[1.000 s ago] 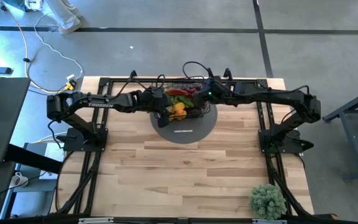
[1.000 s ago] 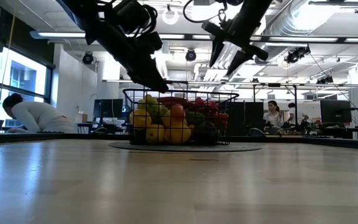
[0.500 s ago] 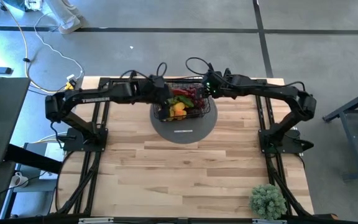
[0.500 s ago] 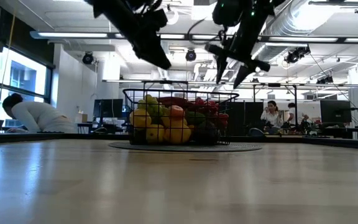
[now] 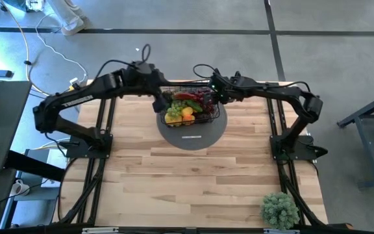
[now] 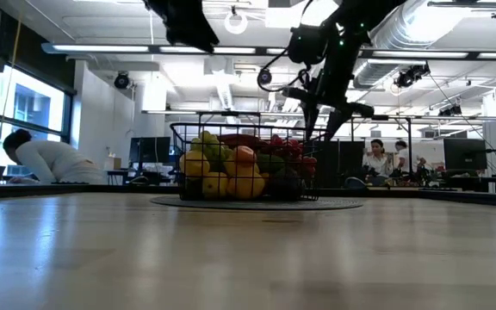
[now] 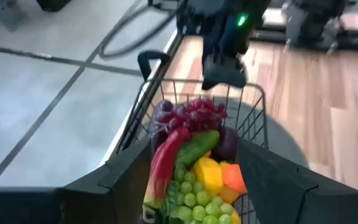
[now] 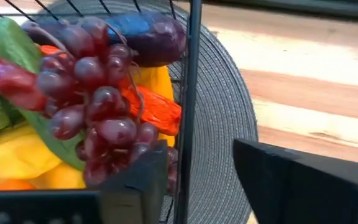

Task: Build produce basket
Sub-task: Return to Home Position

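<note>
**A:** High view first: where is the basket (image 5: 188, 107) sitting?

**B:** It is sitting on the grey round mat (image 5: 193, 138), on the table (image 5: 193, 182) between the two arms. The produce (image 5: 186, 110) is lying piled inside it.

**A:** What is showing on top?

**B:** Purple grapes (image 8: 92, 106) are draping over a red chilli (image 7: 163, 165) and a green cucumber (image 7: 197, 146). Green grapes (image 7: 191, 202) and a lemon (image 8: 17, 152) are lying beside them, and an eggplant (image 8: 142, 34) is lying against the wire wall.

**A:** And the arms?

**B:** The left gripper (image 5: 160, 101) is hovering by the basket's left end, high above the rim in the low view. Its fingers are standing apart and gripping nothing. The right gripper (image 6: 325, 112) is hanging just above the right end of the rim, its fingers also spread. A corner wire is showing in the gap between them, but I cannot tell whether it is touching them.

**A:** Anything else?

**B:** A potted plant (image 5: 279, 209) is standing at a table corner on the right arm's side, well apart from the basket.
</note>
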Available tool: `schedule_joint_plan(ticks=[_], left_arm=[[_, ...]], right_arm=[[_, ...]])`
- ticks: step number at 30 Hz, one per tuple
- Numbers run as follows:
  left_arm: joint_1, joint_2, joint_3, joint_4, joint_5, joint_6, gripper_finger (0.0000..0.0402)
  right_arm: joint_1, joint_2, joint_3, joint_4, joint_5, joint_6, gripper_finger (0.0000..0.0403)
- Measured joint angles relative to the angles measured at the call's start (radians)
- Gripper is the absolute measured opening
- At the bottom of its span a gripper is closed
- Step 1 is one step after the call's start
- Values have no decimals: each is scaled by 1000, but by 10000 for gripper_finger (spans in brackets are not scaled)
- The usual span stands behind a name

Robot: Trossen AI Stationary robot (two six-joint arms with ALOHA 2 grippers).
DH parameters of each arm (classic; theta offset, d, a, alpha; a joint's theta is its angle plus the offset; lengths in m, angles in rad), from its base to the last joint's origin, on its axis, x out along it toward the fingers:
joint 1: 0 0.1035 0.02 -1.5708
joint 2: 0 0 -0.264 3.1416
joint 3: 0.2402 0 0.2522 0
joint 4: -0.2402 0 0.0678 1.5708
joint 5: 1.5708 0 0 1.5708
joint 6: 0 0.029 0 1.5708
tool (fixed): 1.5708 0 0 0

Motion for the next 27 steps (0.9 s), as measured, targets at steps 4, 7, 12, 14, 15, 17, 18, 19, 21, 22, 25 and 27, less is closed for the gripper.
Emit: schedule_joint_plan(ticks=[4, 7, 12, 14, 15, 17, 18, 19, 21, 22, 25, 27], left_arm=[[18, -46, 0, 0, 28, -3, 229], [28, -65, 0, -2, 28, -6, 229], [43, -79, 0, -35, 26, -20, 229], [43, -79, 0, -50, 26, -40, 229], [43, -79, 0, -58, 26, -45, 229], [43, -79, 0, -64, 26, -45, 229], [43, -79, 0, -69, 26, -39, 229], [43, -79, 0, -73, 26, -32, 229], [43, -79, 0, -78, 26, -29, 229], [43, -79, 0, -77, 26, -29, 229], [43, -79, 0, -77, 27, -11, 229], [43, -79, 0, -77, 27, -3, 229]], right_arm=[[-15, 18, 0, -3, -32, 7, 119], [-15, 25, 0, -2, -47, 35, 90], [0, 29, 0, -4, -49, 98, 49], [11, 29, 0, -11, -49, 132, 32], [17, 29, 0, -17, -49, 150, 23], [32, 29, 0, -27, -48, 174, 9], [40, 29, 0, -30, -47, 190, 5], [47, 29, 0, -33, -46, 207, 3], [60, 29, 0, -40, -36, 236, 6], [64, 29, 0, -45, -27, 238, 8], [67, 29, 0, -52, -14, 239, 11], [62, 29, 0, -51, -21, 239, 11]])
